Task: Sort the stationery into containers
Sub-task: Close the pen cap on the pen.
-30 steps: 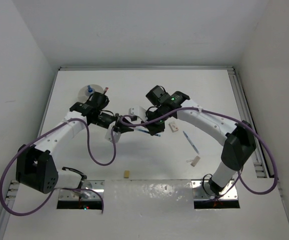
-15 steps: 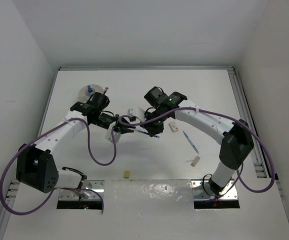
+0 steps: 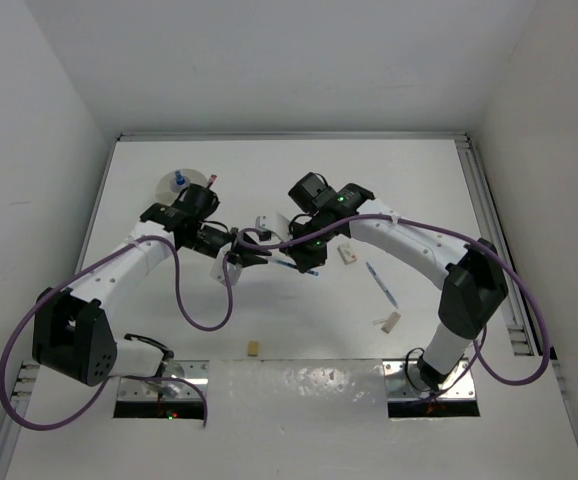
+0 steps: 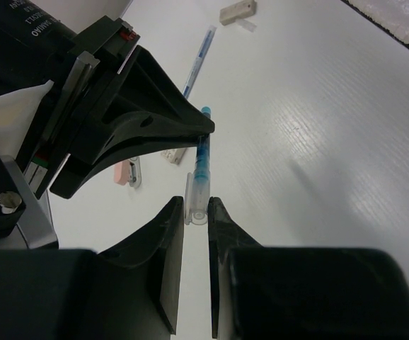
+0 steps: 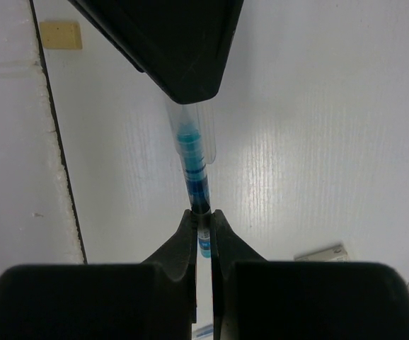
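Observation:
A blue pen [image 4: 203,159] with a clear cap hangs above the table between both grippers. My left gripper [image 4: 196,209] is shut on the clear cap end. My right gripper [image 5: 203,219] is shut on the blue barrel [image 5: 194,170] at the other end. From above, the left gripper [image 3: 261,258] and the right gripper [image 3: 299,262] meet nose to nose at mid-table, and the pen's tip [image 3: 309,269] sticks out beyond them. The white bowl [image 3: 169,186] stands at the far left with a blue-capped bottle [image 3: 180,180] in it.
A second pen [image 3: 381,285] lies to the right, with a white block [image 3: 389,322] near it and another small block [image 3: 347,254] close to the right wrist. A tan block [image 3: 254,348] rests near the front edge. A pink eraser [image 4: 123,172] lies under the grippers.
The right wrist has shifted slightly to the left. Both grippers keep their hold on the pen, and the left arm has not visibly moved.

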You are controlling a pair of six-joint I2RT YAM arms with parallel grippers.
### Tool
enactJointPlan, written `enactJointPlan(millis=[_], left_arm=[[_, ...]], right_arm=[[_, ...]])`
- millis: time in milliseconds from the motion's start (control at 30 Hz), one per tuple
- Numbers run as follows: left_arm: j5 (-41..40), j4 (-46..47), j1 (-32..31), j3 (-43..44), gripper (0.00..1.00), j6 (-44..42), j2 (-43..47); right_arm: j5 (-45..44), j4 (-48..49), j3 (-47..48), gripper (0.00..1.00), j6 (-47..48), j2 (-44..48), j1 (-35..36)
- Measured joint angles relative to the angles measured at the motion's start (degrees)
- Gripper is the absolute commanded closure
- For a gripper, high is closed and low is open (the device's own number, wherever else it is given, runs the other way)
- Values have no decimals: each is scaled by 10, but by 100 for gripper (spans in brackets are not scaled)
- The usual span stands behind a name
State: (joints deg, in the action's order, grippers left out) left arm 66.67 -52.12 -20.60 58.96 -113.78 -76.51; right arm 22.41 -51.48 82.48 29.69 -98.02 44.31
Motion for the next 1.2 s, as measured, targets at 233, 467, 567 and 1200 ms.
enactJointPlan(millis=[233,467,567,1200], left_arm=[[0,0,0,0,100,0,0],[5,5,-3,0,100,0,0],[4,5,-31,-3,100,0,-13],[-5,-15,-32,-9,100,0,-21]], right_arm=[[1,2,5,100,-8,-8,0],[1,24,5,100,-15,-17,0],[51,121,28,100,-28,-16,7],[50,231,5,35,-54,51,-23]])
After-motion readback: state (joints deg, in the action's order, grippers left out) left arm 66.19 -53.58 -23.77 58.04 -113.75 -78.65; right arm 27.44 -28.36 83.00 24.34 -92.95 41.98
